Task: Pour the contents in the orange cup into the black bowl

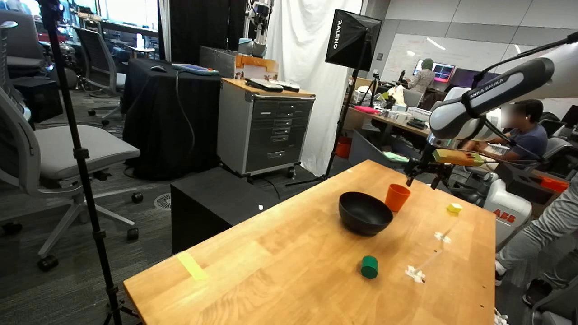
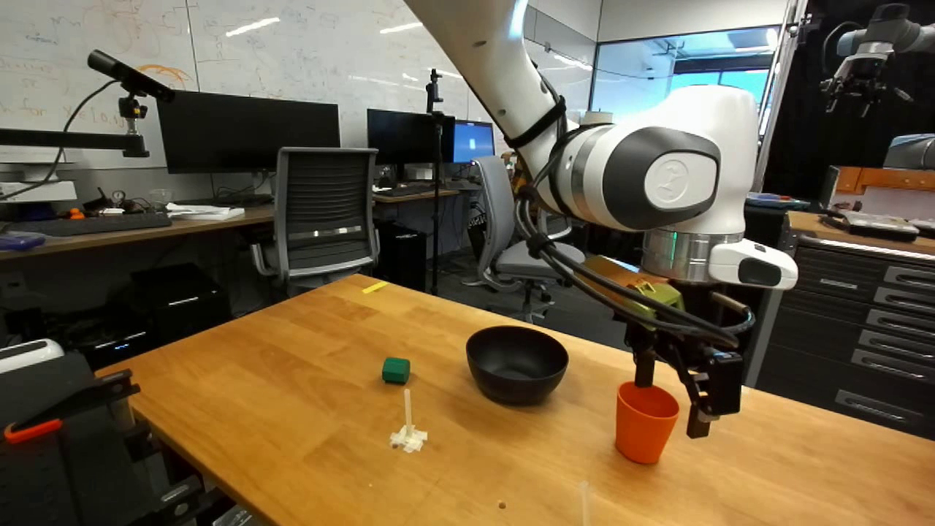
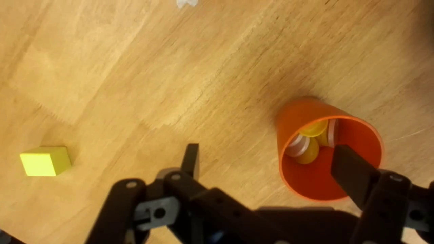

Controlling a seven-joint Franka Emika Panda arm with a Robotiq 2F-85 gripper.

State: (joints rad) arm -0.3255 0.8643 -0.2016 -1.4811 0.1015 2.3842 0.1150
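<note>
Orange cup [image 2: 644,429] stands upright, off-centre from the gripper [image 3: 267,152], toward one fingertip [image 3: 349,173], which overlaps its mouth in the wrist view; jaws wide apart, empty; centring probably needs a sideways shift.

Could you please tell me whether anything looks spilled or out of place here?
Nothing looks spilled: the orange cup and black bowl stand upright, and the contents sit inside the cup. An oddity: a pale stick rises from white tape on the table, purpose unclear.
</note>
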